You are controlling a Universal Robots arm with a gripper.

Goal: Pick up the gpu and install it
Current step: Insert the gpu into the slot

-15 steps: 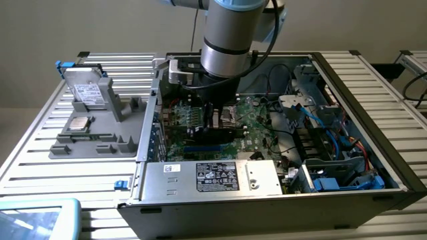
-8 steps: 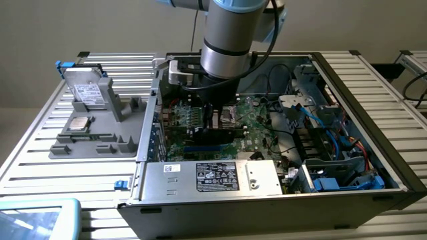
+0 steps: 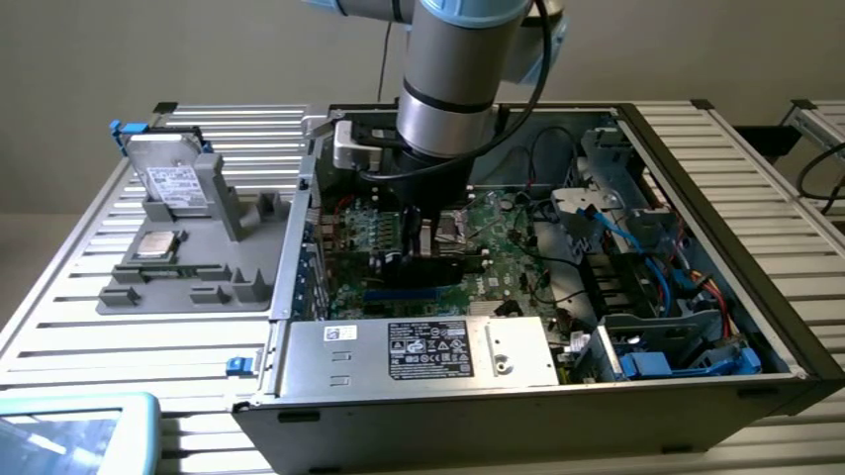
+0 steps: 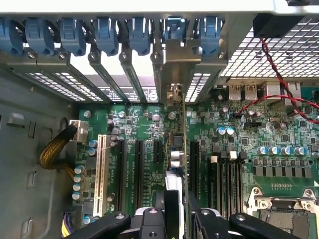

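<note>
**Wrist view, nearest:** gripper [image 4: 177,221] closed on the gpu [image 4: 174,186], black fingers [image 4: 149,223] against either face, card held on edge and seen end-on.

**Just beyond:** thin green card edge extending away from the camera over the motherboard [image 4: 144,124], with black expansion slots [image 4: 139,169] lying parallel alongside. White slot [image 4: 102,169] and braided cable [image 4: 55,152] off to one side; memory slots [image 4: 229,184] and CPU socket [image 4: 281,211] to the other. Seated in a slot or not: cannot tell, the contact edge being hidden beneath the card.

**Farthest:** rear wall of the case [image 3: 528,426], with silver slot covers [image 4: 107,74], blue retention clips [image 4: 107,35] and a red-and-black wire [image 4: 279,84] looping near the ports.

**Exterior view, front to back:**
- labelled power-supply box [image 3: 422,351];
- arm [image 3: 456,79] pointing straight down into the open case;
- at the exterior view's left, on the slatted table [image 3: 66,327], a grey fixture tray [image 3: 198,282] carrying a silver drive [image 3: 172,183] and a CPU chip [image 3: 158,244], well apart from the work.

**Likely failure modes, as judged:**
- contact edge landing beside its slot rather than in it, from a slight sideways offset;
- tilt under downward push, seating one end only or bending the board;
- end bracket catching on the rear wall or a neighbouring cover;
- slip between the fingers under insertion force.
</note>
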